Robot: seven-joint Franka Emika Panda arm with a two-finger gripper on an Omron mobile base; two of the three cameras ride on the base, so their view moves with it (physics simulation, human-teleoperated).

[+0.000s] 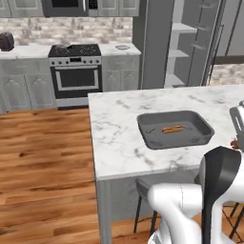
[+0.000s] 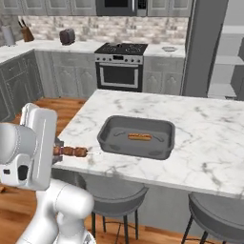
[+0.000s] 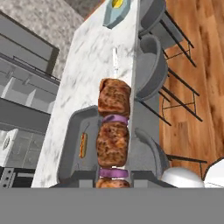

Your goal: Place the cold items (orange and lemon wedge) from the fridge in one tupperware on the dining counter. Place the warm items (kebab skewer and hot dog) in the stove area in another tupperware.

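The step in hand looks like the delivery of the kebab skewer (image 2: 71, 151) to the dark grey tray (image 2: 162, 143) on the dining counter (image 2: 209, 138). The hot dog (image 2: 139, 137) already lies inside the tray, near its middle, so the skewer seems to be the last warm item left to place.

The gripper (image 2: 56, 153) hangs at the counter's edge, to the side of the tray, with the skewer sticking out of it toward the tray. The jaws are nearly closed and clamp the skewer's near end; the hand view shows the chunks of browned meat and purple onion running straight out from between the fingertips. The skewer's thin bare tip reaches over the marble, but the meat is short of the tray's rim.

The next move probably calls for carrying the hand farther over the counter until the skewer is above the tray's floor, beside the hot dog, then lowering and letting go. The raised rim is the thing to clear.

Beyond the tray, far along the counter in the hand view, a pale octagonal container (image 3: 114, 16) holds something yellow, possibly the lemon wedge (image 3: 117, 3).
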